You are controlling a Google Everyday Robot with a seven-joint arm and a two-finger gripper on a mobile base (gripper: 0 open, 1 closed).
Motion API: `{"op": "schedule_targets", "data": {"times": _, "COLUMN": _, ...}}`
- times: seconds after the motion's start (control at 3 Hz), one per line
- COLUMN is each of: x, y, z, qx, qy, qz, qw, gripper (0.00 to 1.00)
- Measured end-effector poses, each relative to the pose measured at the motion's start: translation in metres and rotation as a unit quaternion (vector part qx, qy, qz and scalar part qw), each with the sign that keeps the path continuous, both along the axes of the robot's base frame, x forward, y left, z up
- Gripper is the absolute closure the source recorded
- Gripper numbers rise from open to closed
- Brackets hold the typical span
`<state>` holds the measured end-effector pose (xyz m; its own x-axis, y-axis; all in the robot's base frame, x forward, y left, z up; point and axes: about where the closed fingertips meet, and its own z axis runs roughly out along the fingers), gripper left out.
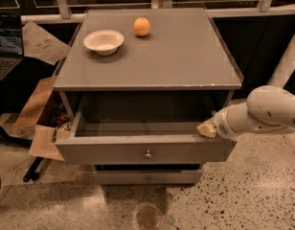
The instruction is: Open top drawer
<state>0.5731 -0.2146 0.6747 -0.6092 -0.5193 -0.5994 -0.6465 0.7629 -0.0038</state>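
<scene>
The top drawer (pixel 114 152) is a wide grey front with one small round metal knob (pixel 148 154) at its centre. It stands pulled out of the grey cabinet (pixel 147 56), and its deep grey box shows behind the front. My gripper (pixel 206 129) comes in from the right on a white arm (pixel 267 111). Its tan tip rests at the right end of the drawer front's top edge.
A white bowl (pixel 104 41) and an orange (pixel 141 26) sit on the cabinet top. A narrower drawer front (pixel 148 178) with a knob lies below. Cardboard and paper (pixel 39 123) lie at the left, with a laptop (pixel 6 42) beyond. The floor is speckled.
</scene>
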Motion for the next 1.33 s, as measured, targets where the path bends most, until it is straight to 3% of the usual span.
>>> {"op": "schedule_targets", "data": {"times": 0.67, "x": -0.023, "y": -0.009, "z": -0.006, "qx": 0.006, "qy": 0.026, "qz": -0.008, "qw": 0.9996, "gripper": 1.00}}
{"op": "schedule_targets", "data": {"times": 1.0, "x": -0.044, "y": -0.018, "z": -0.007, "qx": 0.011, "qy": 0.048, "qz": -0.017, "qw": 0.9986, "gripper": 0.82}}
{"op": "schedule_targets", "data": {"times": 1.33, "x": -0.044, "y": -0.018, "z": -0.006, "qx": 0.011, "qy": 0.048, "qz": -0.017, "qw": 0.9986, "gripper": 0.59}}
